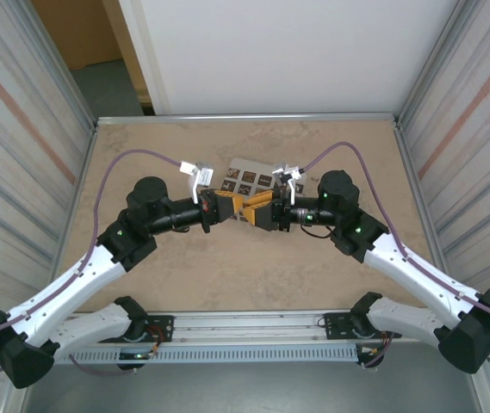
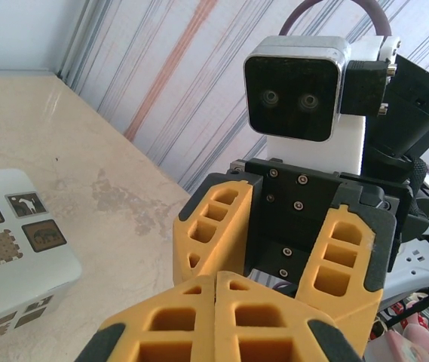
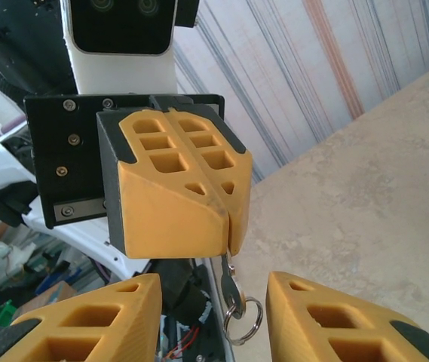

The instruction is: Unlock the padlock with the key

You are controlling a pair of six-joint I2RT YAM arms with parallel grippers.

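The left arm (image 1: 72, 284) and the right arm (image 1: 417, 271) have white covers and black round joints. A purple cable (image 1: 150, 152) runs along each. On the left gripper (image 3: 227, 240), the fingers (image 3: 169, 204) are yellow-orange with hollow cells; their backs look dark grey, maybe black. Small silver screws (image 2: 302, 179) sit in a black plate under a white camera block (image 2: 297, 83).

You have orange-yellow fingers edged in black on the left gripper (image 3: 229, 226) and the right gripper (image 2: 274, 256). Your key (image 3: 229, 283) is silvery, its ring (image 3: 243, 320) the same. The table (image 1: 253, 267) is marbled beige, the box (image 2: 18, 249) white with brown picture tiles, the cables (image 1: 141, 155) purple, the walls (image 1: 21, 112) grey-striped with a reddish band
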